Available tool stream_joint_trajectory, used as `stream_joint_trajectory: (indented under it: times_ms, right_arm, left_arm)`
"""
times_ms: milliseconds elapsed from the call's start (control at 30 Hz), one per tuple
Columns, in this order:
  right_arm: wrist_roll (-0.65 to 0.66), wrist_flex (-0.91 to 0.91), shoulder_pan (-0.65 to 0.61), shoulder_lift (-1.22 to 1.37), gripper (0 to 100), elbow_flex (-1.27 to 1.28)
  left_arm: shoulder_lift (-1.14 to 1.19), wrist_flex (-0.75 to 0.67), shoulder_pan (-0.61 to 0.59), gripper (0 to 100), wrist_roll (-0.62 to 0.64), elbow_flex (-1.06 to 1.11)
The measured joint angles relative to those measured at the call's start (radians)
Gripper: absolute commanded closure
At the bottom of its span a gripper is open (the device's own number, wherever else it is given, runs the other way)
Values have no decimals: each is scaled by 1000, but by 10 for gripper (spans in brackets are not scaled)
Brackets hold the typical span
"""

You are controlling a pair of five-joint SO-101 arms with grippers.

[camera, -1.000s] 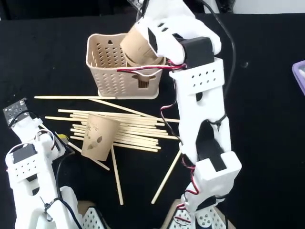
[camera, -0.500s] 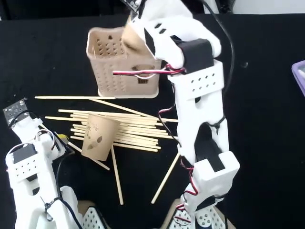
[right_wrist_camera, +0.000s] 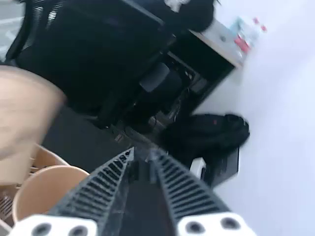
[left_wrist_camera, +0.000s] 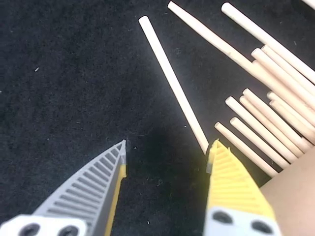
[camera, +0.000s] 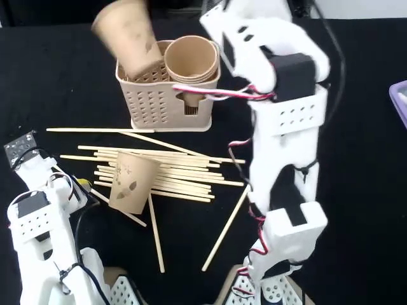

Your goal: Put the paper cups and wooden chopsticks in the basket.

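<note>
Surface: a black surface (camera: 356, 190) is seen under both arms, and behind it a room with dark furniture and a white wall is seen in the right wrist view.
Basket: a beige perforated basket (camera: 159, 105) is placed upright at the far side of the surface.
Stacked paper cups (camera: 192, 58): they are set upright, mouth up, in the basket compartment nearer to the right arm.
Tilted paper cup (camera: 127, 38): it is seen blurred at the other compartment, narrow end down and mouth leaning away from the right arm; whether it rests in the basket cannot be told.
Lying paper cup (camera: 130, 183): it is laid on its side across the wooden chopsticks, outside the basket.
Wooden chopsticks (camera: 172, 170): most are gathered in a flat bundle on the surface in front of the basket, and a few are scattered around at other angles.
Left claw (left_wrist_camera: 167, 145): it is held wide apart with nothing between the jaws, low over the surface, just beside the chopstick ends.
Right claw (right_wrist_camera: 140, 155): its black jaws are closed together on nothing, and it is raised beside the basket, pointed toward the room.
Purple object (camera: 400, 101): it is cut off by the edge, well apart from the basket.
</note>
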Motion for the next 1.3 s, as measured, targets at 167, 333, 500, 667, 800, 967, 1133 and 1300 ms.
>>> stream_joint_trajectory:
  times_ms: [167,333,500,667,800,967,1133,1300]
  right_arm:
    - [-107,91,21,0,858,-44]
    - [-149,178,21,-2,858,-110]
    - [-198,244,5,-2,856,-100]
    - [-304,256,-110,-2,853,-11]
    - [-419,236,-233,-2,853,-11]
    - [-496,101,-400,28,853,28]
    - [-535,-137,-446,158,808,104]
    - [-568,-238,-457,245,800,72]
  left_arm:
    - [0,0,0,733,0,0]
    - [0,0,0,733,0,0]
    - [0,0,0,733,0,0]
    - [0,0,0,733,0,0]
    - [0,0,0,733,0,0]
    - [0,0,0,733,0,0]
    - [0,0,0,733,0,0]
    - [0,0,0,733,0,0]
